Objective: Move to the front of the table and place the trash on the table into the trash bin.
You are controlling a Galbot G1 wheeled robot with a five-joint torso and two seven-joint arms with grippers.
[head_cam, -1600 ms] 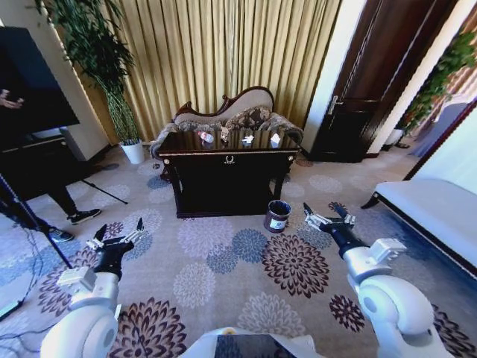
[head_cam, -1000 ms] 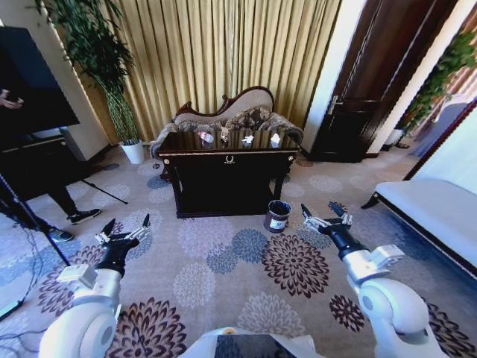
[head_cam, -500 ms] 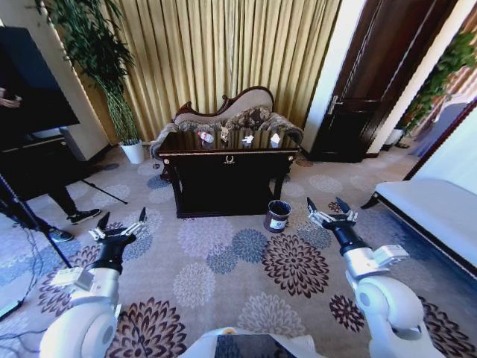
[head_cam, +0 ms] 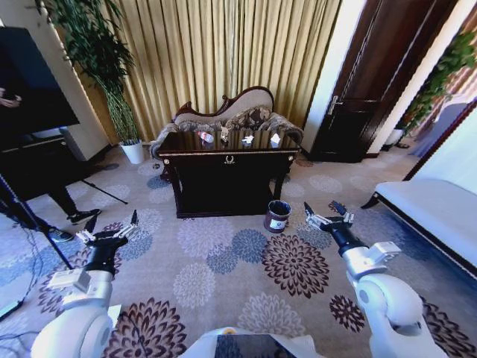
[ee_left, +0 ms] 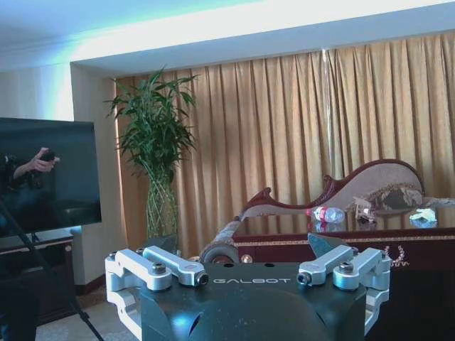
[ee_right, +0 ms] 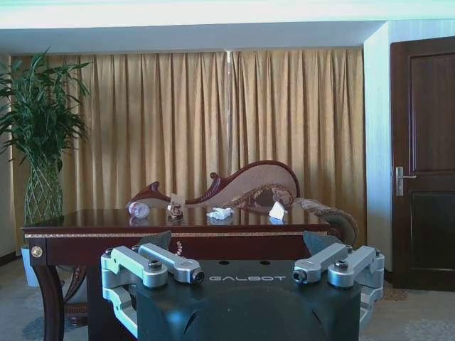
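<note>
fingers spread wide on left gripper [head_cam: 110, 230] and right gripper [head_cam: 326, 214], both well above carpet, table [head_cam: 227, 183] ahead

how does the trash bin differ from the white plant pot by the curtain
The trash bin is dark with a white label on its side; the plant pot is plain white. The bin stands open and holds no plant, while the pot carries a tall leafy plant. The bin sits by the table's front right corner; the pot sits off its left end, near the curtain. Both are small, stand upright on the patterned carpet, and are shorter than the table.
</note>
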